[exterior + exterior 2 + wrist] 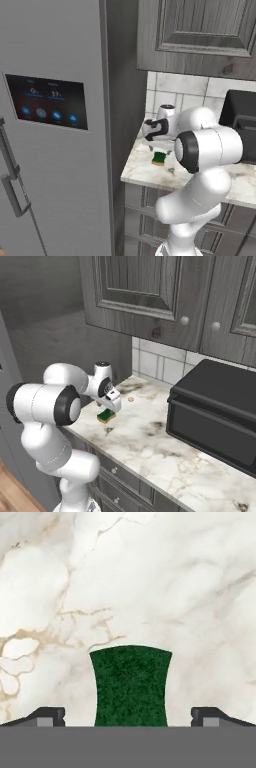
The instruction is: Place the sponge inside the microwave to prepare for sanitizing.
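On the marble counter (150, 451), near its left end beside the tall grey refrigerator (55, 150), lies the sponge (159, 158), green face up with a lighter layer beneath; the gripper (107, 408) hangs directly above it, pointing down; in the hand view the sponge (131, 684) sits between the two dark fingertips (47, 716), with clear marble showing on either side of it, so the jaws stand wide and hold nothing; whether the tips reach the counter cannot be told; the microwave (220, 411), a black box with its door shut, stands on the same counter well to the right of the sponge; grey wall cabinets (150, 296) hang above, with pale tiles (155, 363) behind the counter.
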